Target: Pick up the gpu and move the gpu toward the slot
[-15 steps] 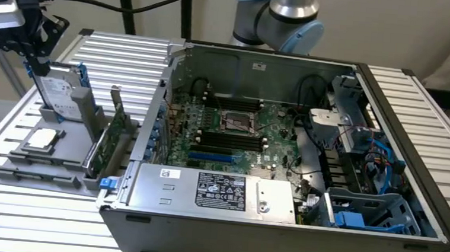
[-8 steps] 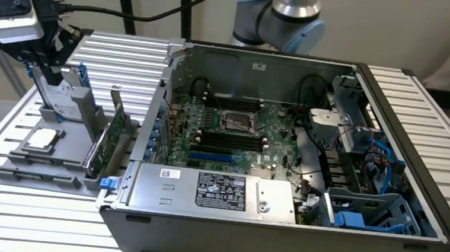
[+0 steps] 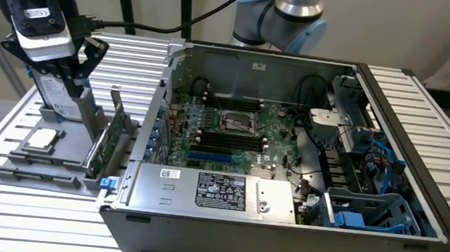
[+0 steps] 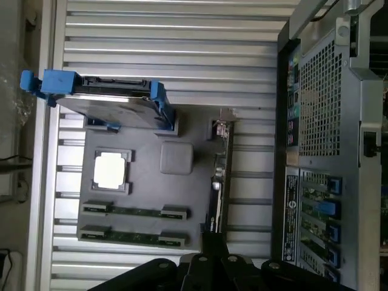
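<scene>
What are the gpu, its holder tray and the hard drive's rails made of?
gpu: matte green circuit board, bare silvery metal end bracket. Holder tray: matte grey, moulded recesses, probably plastic. Hard drive rails: smooth bright blue, likely plastic.

To the exterior view's left of the open grey metal computer case (image 3: 280,243), the gripper (image 3: 79,95) has a blocky black-and-silver body with an oval printed logo, black hinged linkage fingers (image 4: 200,267) and a black cable (image 3: 137,26) running off it. Behind the case, a silver-grey tubular arm joint (image 3: 301,2) carries a pale blue cap (image 3: 315,32).
</scene>
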